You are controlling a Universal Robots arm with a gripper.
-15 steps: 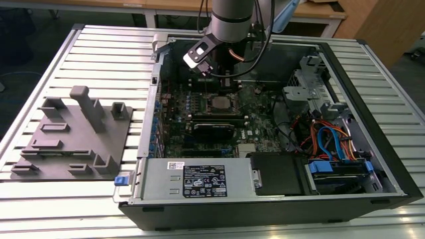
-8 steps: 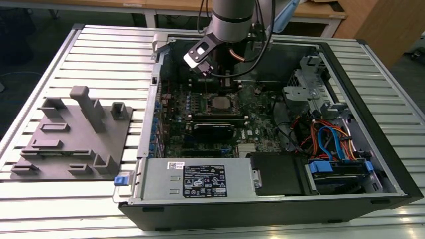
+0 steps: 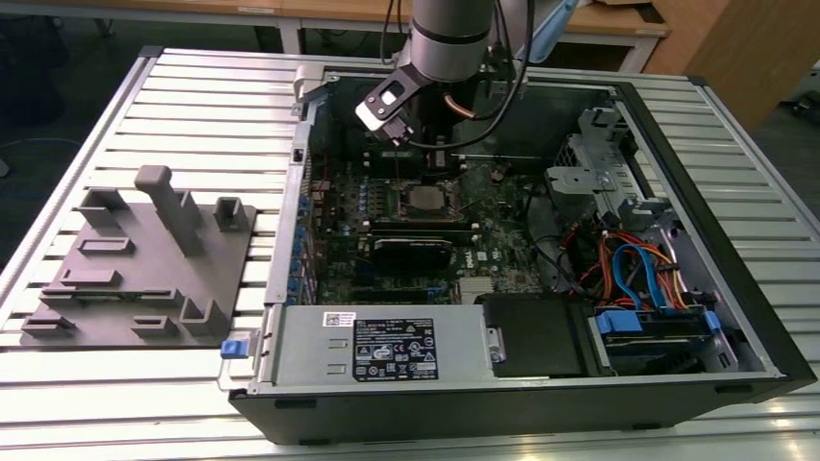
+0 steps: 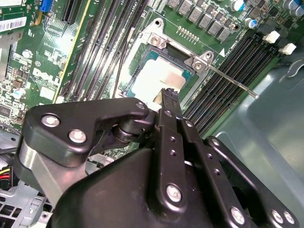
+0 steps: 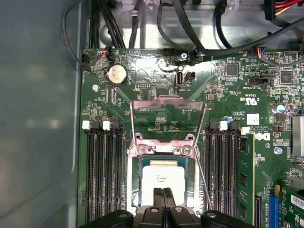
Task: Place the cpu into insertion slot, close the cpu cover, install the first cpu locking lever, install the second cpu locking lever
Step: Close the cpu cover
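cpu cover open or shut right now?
Open. In the first wrist view the cpu cover stands tilted up, clear of the insertion slot, and the cpu lies bare inside it.

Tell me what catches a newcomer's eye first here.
The open computer case lies on the slatted table, and the arm reaches into it. Inside, the cpu sits in the insertion slot, the cpu cover raised open, the shut fingers right over the chip.

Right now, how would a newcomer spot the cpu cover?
In the open computer case, find the insertion slot between the black memory slots. The cpu cover is the thin silver windowed frame hinged up off it, unlike the cpu lying flat inside.
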